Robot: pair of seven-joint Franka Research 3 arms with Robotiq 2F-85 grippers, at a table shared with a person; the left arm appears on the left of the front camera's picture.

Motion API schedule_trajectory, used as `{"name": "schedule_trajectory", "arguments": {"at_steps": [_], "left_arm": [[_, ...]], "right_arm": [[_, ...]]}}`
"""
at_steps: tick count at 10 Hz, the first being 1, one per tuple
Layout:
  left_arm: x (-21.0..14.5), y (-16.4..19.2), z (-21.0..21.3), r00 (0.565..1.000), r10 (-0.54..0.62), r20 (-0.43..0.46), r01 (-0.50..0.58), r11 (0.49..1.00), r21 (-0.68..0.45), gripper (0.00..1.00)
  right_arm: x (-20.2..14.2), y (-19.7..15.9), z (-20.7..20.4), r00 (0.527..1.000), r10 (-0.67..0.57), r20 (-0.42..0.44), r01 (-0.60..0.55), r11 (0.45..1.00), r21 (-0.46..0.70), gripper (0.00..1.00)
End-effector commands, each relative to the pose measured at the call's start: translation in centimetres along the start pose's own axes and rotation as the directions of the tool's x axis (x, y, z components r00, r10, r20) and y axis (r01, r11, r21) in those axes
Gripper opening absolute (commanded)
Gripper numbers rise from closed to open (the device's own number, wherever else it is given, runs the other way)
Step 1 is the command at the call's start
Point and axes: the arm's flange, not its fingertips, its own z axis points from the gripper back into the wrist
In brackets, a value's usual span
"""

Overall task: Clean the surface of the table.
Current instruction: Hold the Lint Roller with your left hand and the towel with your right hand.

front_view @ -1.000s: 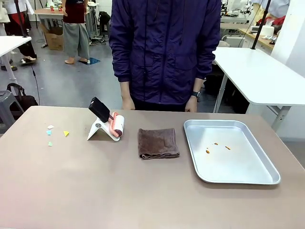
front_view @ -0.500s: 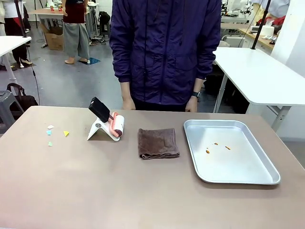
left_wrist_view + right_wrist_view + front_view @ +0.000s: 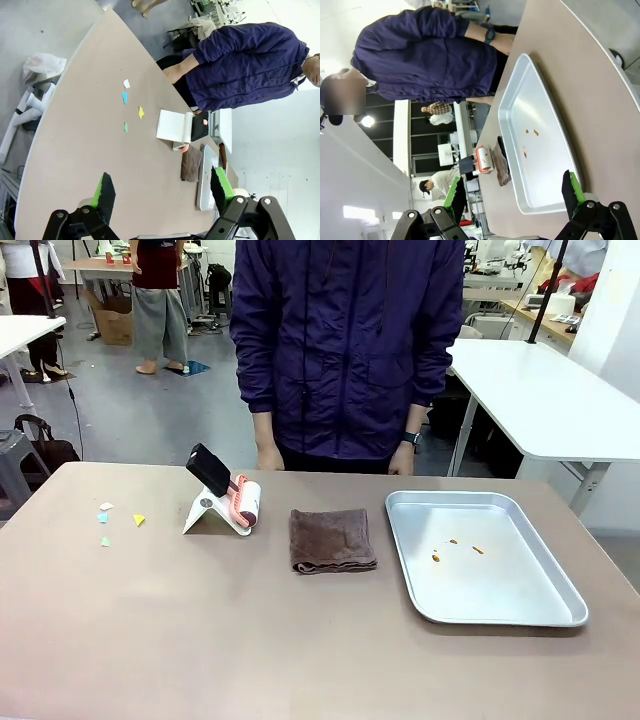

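from the front you get the whole matte tan surface laid out flat, with a folded brown cloth near its middle. the wrist views bring you the claws. the left claw and the right claw each have black fingers with green pads, spread wide, holding nothing and touching nothing, clear of the surface. left of the cloth a lint roller with a black handle leans on a white stand. farther left of the cloth lie small paper scraps, yellow, green, blue and white. right of the cloth sits a shiny metal tray with rounded corners and a few orange specks in it. beyond the cloth a person in a dark blue jacket stands at the far edge.
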Motion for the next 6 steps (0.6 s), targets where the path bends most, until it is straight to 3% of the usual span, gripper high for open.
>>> {"name": "schedule_trajectory", "arguments": {"at_steps": [1, 3, 4, 6], "left_arm": [[0.2, 0.3, 0.0, 1.0, -0.024, 0.005, 0.024, 0.999, -0.022, 1.0], [0.2, 0.3, 0.0, 1.0, -0.024, 0.005, 0.024, 0.999, -0.022, 1.0], [-0.1, 0.0, 0.1, 1.0, -0.002, -0.001, 0.002, 1.0, 0.002, 1.0], [1.5, -3.9, -2.1, 0.991, -0.119, -0.065, 0.119, 0.993, -0.008, 1.0]], "right_arm": [[0.2, 0.4, 0.1, 1.0, -0.004, 0.011, 0.003, 1.0, 0.022, 1.0], [0.0, 0.0, 0.1, 1.0, -0.001, 0.002, 0.001, 1.0, 0.0, 1.0], [-0.3, 1.3, -0.8, 0.999, 0.04, -0.001, -0.04, 0.996, -0.075, 1.0], [-1.4, 6.7, -3.9, 0.979, 0.195, -0.062, -0.205, 0.947, -0.247, 1.0]]}}
